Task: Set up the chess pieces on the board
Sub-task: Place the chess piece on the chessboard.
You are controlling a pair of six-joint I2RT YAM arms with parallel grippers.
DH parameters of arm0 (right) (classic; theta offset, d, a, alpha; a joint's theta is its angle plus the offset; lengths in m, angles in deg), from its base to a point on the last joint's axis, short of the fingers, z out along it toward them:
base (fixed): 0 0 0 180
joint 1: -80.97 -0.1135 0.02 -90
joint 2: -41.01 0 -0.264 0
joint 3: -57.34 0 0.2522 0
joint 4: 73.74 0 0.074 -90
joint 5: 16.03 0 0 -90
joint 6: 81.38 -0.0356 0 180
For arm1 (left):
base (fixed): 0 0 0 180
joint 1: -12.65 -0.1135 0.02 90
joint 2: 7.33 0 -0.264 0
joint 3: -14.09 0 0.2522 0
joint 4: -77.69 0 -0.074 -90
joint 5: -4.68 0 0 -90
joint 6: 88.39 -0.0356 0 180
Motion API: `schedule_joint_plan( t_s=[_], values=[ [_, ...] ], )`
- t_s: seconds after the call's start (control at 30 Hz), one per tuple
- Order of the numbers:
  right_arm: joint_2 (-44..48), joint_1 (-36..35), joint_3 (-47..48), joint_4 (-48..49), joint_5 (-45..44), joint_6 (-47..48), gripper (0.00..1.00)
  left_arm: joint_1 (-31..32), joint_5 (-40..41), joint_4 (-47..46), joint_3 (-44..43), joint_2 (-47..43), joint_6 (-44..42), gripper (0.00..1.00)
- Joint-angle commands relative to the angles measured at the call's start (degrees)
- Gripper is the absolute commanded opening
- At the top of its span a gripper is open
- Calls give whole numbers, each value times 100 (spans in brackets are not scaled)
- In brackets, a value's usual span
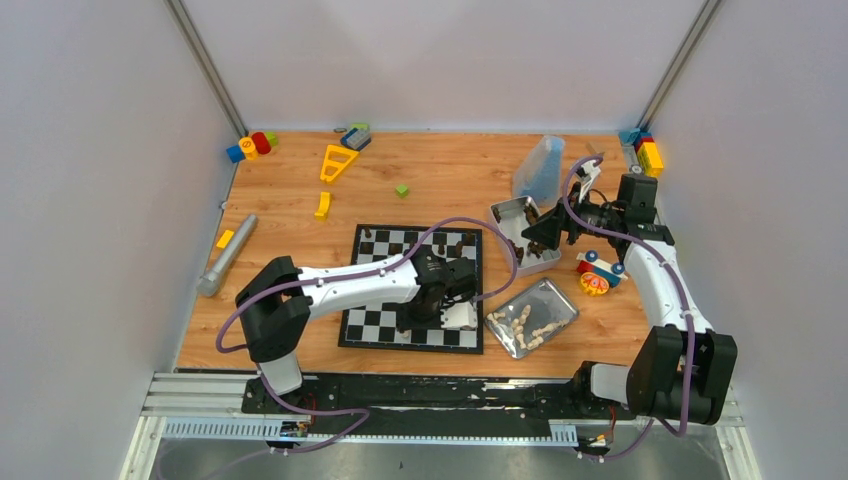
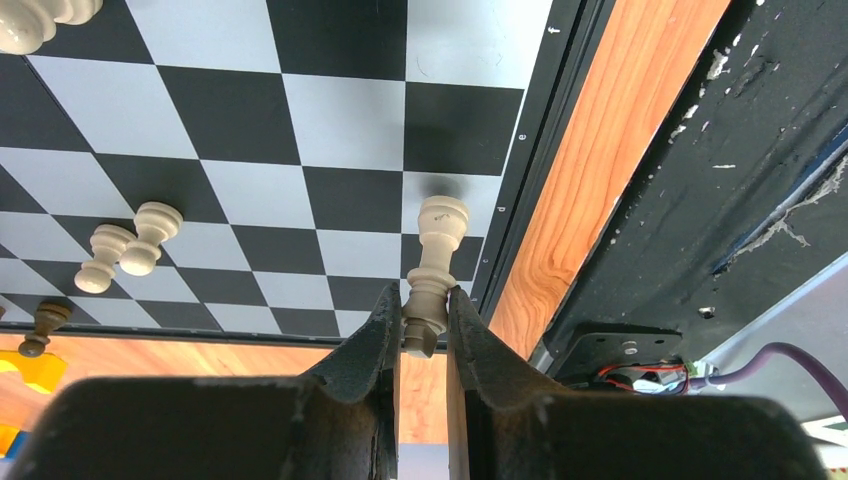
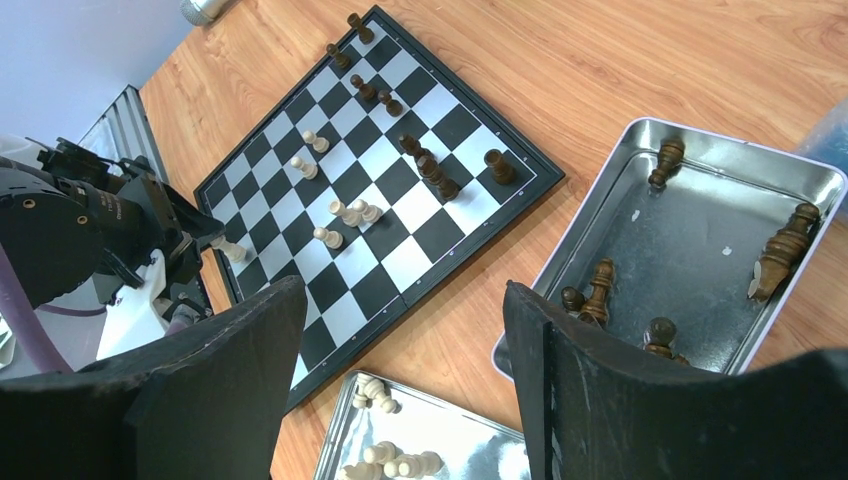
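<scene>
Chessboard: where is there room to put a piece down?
Free squares on the board run along the edge facing the near metal tray. The far rows are crowded with dark pieces; cream pieces sit mid-board.

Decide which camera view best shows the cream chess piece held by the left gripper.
The left wrist view: the cream piece sits large and sharp in the middle, pinched between the fingers of the left gripper, by the edge of the board. The top view hides it under the arm. The right wrist view shows it only small and distant.
</scene>
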Motion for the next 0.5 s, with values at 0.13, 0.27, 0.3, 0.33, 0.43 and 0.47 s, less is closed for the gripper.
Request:
schedule_joint_plan(
  t_s=[0.13, 0.27, 0.3, 0.33, 0.43, 0.47],
  values=[
    [-63, 55, 67, 2, 229, 188, 73, 94, 35, -6, 11, 62, 49, 4],
    [-94, 60, 75, -15, 246, 190, 73, 116, 85, -2, 39, 75, 54, 4],
    [-90, 61, 75, -19, 246, 190, 73, 115, 95, -2, 39, 80, 52, 4],
    [-90, 61, 79, -21, 247, 197, 73, 119, 93, -2, 39, 84, 57, 4],
    [-81, 62, 80, -32, 250, 198, 73, 131, 92, 6, 43, 104, 62, 5],
    [-77, 64, 80, -31, 246, 203, 73, 136, 91, 2, 41, 105, 62, 5]
  ],
)
